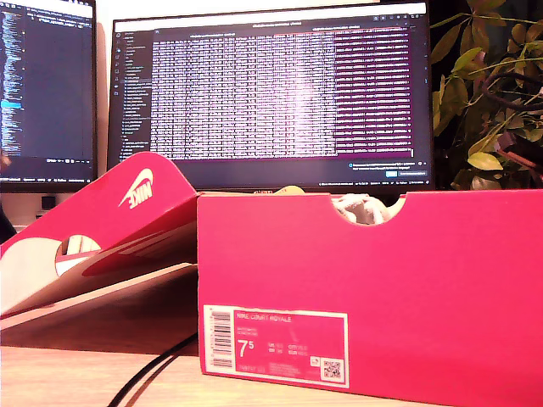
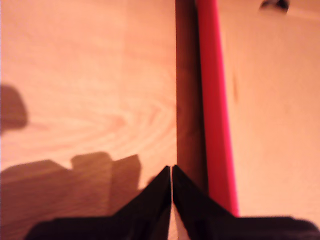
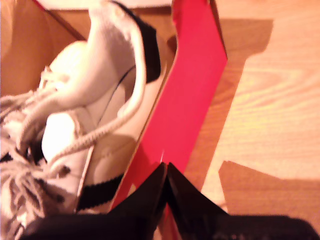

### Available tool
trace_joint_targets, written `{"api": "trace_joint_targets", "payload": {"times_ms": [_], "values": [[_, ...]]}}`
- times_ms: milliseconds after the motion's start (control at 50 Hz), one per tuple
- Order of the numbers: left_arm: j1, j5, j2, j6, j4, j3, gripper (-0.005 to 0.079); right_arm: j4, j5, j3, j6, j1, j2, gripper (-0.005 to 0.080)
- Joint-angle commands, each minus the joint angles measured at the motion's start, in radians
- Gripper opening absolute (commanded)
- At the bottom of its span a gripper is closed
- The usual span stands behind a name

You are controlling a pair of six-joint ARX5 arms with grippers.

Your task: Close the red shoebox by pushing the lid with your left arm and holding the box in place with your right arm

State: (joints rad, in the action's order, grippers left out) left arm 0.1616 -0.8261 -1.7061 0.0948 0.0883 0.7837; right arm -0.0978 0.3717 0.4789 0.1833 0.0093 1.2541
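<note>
Red shoebox (image 1: 373,288): open, standing on the wooden table (image 1: 76,377); fills the foreground toward the exterior view's right. White size label (image 1: 276,346) on the wall facing the exterior camera. A notch in that wall's top edge shows pale contents behind it.

Contents: white shoe (image 3: 95,110) with dark trim and loose laces, lying inside the shoebox against its wall, per the second wrist view. Whether a second shoe lies with it cannot be told.

Lid (image 1: 102,237): red, white logo, still joined to the shoebox on the exterior view's left, swung back and tilted down toward the table. Its plain inner face shows in the first wrist view, edged by a red rim (image 2: 215,115).

First gripper (image 2: 171,172): jaws pressed together, nothing between them; over the table just beside the lid's rim.

Second gripper (image 3: 165,167): jaws together, holding nothing; at the shoebox's red wall. Contact cannot be told.

Black cable (image 1: 157,369): on the table, beside the shoebox.

Two monitors (image 1: 271,93): behind the shoebox, lit.

Plant (image 1: 492,93): behind the shoebox.
</note>
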Motion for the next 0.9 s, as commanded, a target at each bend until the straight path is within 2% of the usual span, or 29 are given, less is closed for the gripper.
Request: {"api": "trace_joint_targets", "payload": {"times_ms": [0, 180, 420, 660, 880], "values": [[-0.016, -0.005, -0.021, -0.011, -0.002, 0.002, -0.0019, -0.011, 0.004, 0.012, 0.003, 0.010, 0.008, -0.0012], [-0.053, -0.013, -0.022, -0.010, 0.004, 0.002, -0.0019, -0.014, 0.013, 0.012, 0.003, 0.024, 0.014, -0.0012], [-0.105, -0.031, -0.022, -0.010, 0.024, 0.002, -0.0019, -0.069, 0.013, 0.012, 0.014, 0.083, 0.072, -0.0013], [-0.117, -0.064, -0.022, -0.009, 0.018, 0.013, -0.0019, -0.101, 0.012, 0.012, 0.027, 0.121, 0.118, -0.0012], [-0.116, -0.122, -0.022, -0.005, 0.067, 0.102, -0.0019, -0.102, 0.012, 0.012, 0.027, 0.121, 0.120, -0.0012]]}}
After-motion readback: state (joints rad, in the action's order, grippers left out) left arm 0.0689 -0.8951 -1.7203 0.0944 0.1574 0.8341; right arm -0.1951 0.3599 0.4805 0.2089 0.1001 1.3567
